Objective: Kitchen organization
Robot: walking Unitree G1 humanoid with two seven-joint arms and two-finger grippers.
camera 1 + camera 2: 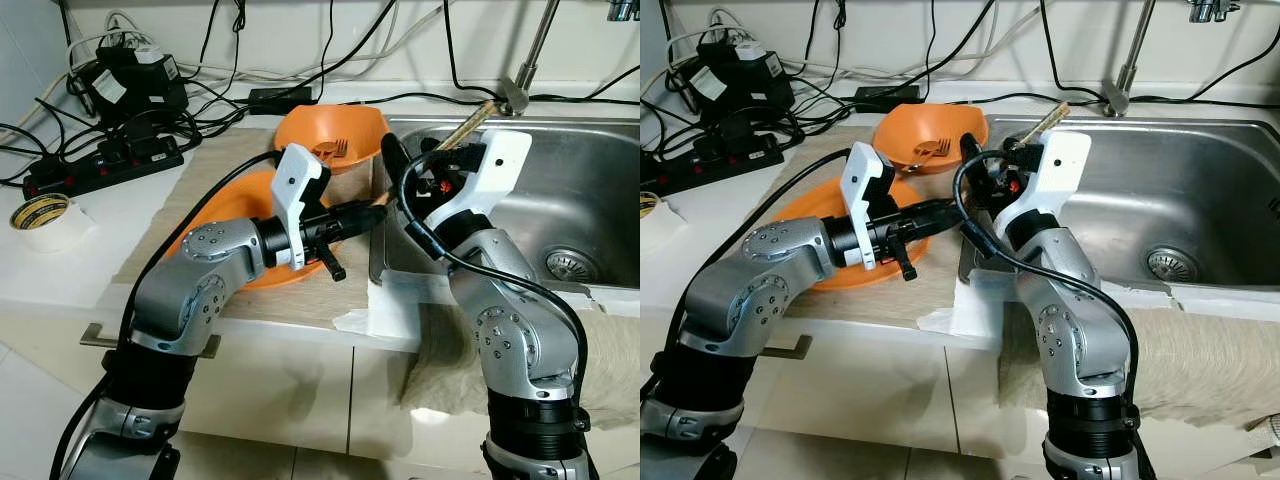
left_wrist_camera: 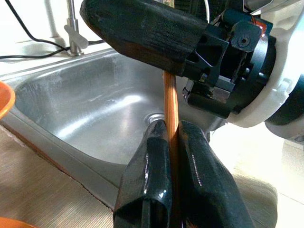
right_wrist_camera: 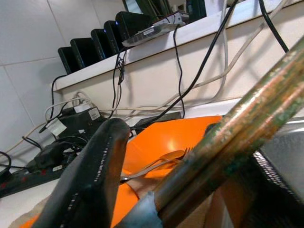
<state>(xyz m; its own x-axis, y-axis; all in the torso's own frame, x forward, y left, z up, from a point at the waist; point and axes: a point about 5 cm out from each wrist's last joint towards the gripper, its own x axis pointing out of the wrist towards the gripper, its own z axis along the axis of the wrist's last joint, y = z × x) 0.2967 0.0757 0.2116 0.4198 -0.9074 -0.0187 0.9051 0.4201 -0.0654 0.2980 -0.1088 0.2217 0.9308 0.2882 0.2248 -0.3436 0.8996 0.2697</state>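
Together, both hands meet at the left edge of the sink, where it joins the worktop. The left hand has its fingers closed on a pair of wooden chopsticks, and the right hand grips them too, their tips slanting up toward the tap. An orange bowl holding a fork sits behind an orange plate.

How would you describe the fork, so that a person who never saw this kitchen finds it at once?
Start at the steel sink; beside its left edge, near the wall, stands an orange bowl. The fork lies inside this bowl. It is the one pronged utensil there, whereas the orange plate nearer the robot carries nothing like it.
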